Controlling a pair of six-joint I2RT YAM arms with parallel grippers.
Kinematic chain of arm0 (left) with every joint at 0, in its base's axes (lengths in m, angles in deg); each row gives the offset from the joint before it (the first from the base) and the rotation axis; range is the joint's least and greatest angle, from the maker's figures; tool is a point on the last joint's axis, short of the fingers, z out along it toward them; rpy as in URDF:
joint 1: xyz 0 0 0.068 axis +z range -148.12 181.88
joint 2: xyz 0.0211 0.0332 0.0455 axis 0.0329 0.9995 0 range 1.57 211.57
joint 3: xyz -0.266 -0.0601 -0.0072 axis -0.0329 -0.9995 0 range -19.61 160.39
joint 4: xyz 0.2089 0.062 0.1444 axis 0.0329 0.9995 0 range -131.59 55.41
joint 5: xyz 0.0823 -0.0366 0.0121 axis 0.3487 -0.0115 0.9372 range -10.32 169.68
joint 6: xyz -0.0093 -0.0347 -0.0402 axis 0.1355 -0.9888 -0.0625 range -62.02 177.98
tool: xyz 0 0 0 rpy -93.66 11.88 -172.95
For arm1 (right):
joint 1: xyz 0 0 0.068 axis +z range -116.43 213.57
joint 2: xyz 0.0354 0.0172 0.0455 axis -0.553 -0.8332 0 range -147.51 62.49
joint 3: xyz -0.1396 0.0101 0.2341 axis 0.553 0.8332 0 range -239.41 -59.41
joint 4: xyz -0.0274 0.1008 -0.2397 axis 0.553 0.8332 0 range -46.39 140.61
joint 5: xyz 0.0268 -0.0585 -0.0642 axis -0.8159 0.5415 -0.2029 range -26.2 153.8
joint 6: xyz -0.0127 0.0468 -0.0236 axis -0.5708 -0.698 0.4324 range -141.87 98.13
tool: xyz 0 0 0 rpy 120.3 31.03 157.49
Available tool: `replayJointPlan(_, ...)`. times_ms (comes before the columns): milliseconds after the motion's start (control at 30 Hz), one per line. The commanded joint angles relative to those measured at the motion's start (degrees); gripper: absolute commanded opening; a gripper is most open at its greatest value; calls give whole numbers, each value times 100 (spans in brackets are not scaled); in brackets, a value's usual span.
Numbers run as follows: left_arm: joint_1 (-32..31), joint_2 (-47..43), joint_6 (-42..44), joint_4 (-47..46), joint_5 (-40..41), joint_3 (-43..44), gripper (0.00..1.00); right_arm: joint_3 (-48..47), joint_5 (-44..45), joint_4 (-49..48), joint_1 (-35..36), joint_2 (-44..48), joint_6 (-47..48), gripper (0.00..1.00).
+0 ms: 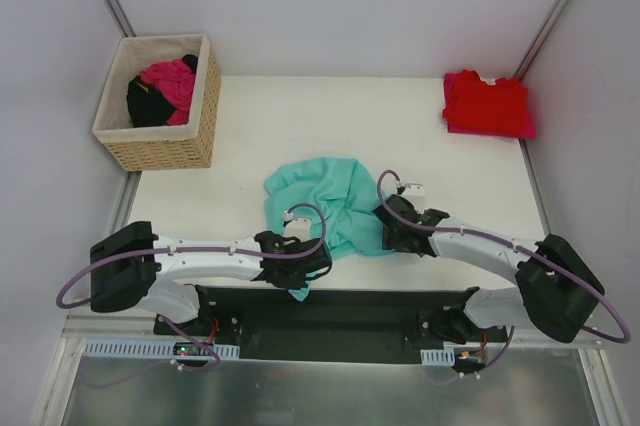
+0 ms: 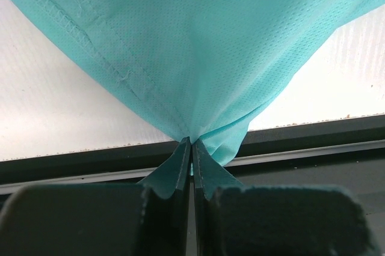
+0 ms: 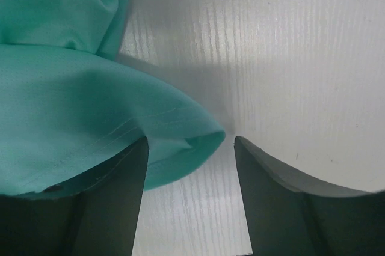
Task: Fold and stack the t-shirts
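Right gripper [image 3: 190, 143] sits low over the white, grained table [image 3: 289, 57], jaws standing apart. Teal t-shirt [image 3: 72, 100] is bunched in soft folds on one side. Its rounded hem pokes into the gap, against one finger; the other finger [image 3: 271, 208] is over bare table.

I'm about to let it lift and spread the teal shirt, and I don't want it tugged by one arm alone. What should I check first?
1. Left fingers clamped on the teal shirt: ok, pinched shut on a fold of cloth.
2. Right fingers gripping the shirt: not ok, they stand apart with a hem edge only partly between them.
3. Shirt lying flat on the table: not ok, it is bunched near the front edge.
4. Which part of the shirt the left fingers hold: cannot tell.
5. Red shirt folded and clear of both arms: ok, it sits at the far right corner.
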Motion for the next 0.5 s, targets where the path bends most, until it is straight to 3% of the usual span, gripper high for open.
replayJointPlan(0,33,-268,-128,32,177,-127,0,-2,-178,-146,-80,-167,-27,57)
replayJointPlan(33,42,-277,-128,41,186,-154,0,-11,-195,-137,-80,-185,-27,46)
replayJointPlan(67,59,-304,-128,49,177,-171,0,-20,-196,-146,-89,-203,-18,43)
replayJointPlan(100,68,-321,-137,32,186,-180,0,-29,-196,-146,-89,-212,-26,34)
replayJointPlan(133,77,-330,-137,41,186,-198,0,-29,-204,-137,-89,-255,-35,17)
replayJointPlan(200,103,-400,-137,41,203,-224,0,-46,-178,-93,-133,-299,-96,1)
replayJointPlan(333,156,-593,-137,75,247,-277,0,-142,-91,38,-133,-212,-79,1)
replayJointPlan(467,331,-1137,161,617,616,178,0,-774,410,644,-89,681,289,1)
